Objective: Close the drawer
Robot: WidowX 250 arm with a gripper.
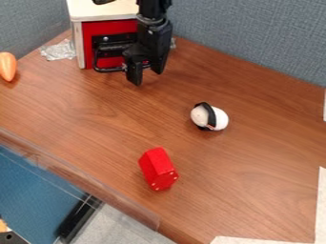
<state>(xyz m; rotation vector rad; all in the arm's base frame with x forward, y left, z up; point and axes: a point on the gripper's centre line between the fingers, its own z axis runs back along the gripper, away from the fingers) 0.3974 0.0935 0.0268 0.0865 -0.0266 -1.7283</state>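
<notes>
Beside my low-held gripper (pixel 146 75), fingertips apart: one drawer (pixel 118 39), black handle (pixel 108 70), near enough, I judge, for a closing push.

Desk (pixel 255 167) seen from above at a slant, at fairly close range, grey partition (pixel 248 35) faced across the top, floor (pixel 121 224) caught at lower left

Arm (pixel 153 12) was all blk, w/ a rounded joint & blocky gripper (pixel 146 76) w/ 2 chunky, angular fingers (pixel 134 71).
</notes>
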